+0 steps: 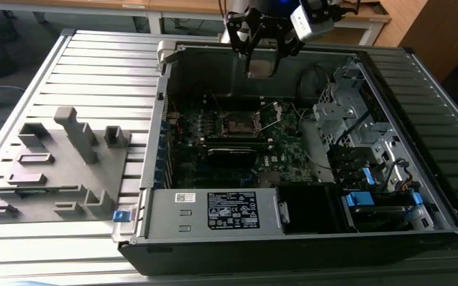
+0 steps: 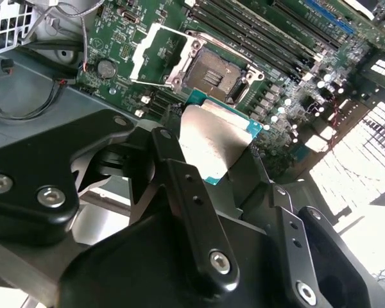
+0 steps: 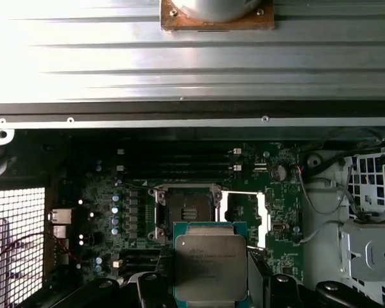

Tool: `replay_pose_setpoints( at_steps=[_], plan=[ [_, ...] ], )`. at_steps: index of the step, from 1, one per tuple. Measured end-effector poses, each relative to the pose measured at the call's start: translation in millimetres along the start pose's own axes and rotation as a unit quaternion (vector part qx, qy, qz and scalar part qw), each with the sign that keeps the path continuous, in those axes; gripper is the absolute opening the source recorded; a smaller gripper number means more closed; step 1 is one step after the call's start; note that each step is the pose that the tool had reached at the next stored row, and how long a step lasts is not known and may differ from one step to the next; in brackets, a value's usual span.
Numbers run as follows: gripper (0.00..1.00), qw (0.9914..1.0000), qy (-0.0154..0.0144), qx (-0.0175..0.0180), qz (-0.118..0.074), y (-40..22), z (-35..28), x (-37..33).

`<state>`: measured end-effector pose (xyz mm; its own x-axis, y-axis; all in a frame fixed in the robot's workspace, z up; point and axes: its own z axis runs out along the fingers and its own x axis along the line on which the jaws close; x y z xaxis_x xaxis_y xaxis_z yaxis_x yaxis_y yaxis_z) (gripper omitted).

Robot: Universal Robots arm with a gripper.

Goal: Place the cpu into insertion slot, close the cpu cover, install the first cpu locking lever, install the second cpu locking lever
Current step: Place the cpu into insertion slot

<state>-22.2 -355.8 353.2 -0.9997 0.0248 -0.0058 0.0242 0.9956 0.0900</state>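
My gripper hangs high over the open computer case, shut on the cpu. In both wrist views the cpu is a flat silver-grey square on a green board, pinched at its edges between the black fingers. Below it on the motherboard lies the insertion slot, a black square socket with nothing in it. The cpu cover is swung open beside the socket. The cpu is well above the socket and apart from it.
The case walls ring the motherboard. A labelled power supply box fills the near side, and drive bays and cables stand on the exterior view's right. Long memory slots run beside the socket. A grey parts fixture sits on the ribbed table.
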Motion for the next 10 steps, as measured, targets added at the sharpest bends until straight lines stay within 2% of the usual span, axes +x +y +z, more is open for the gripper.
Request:
replay_pose_setpoints(
  at_steps=[4,10],
  plan=[
    [0.54,1.0,-0.0029,0.0,0.0,-0.4,4.3,1.1],
    [0.54,1.0,-0.003,0.0002,0.0,-0.5,5.2,1.1]
  ],
)
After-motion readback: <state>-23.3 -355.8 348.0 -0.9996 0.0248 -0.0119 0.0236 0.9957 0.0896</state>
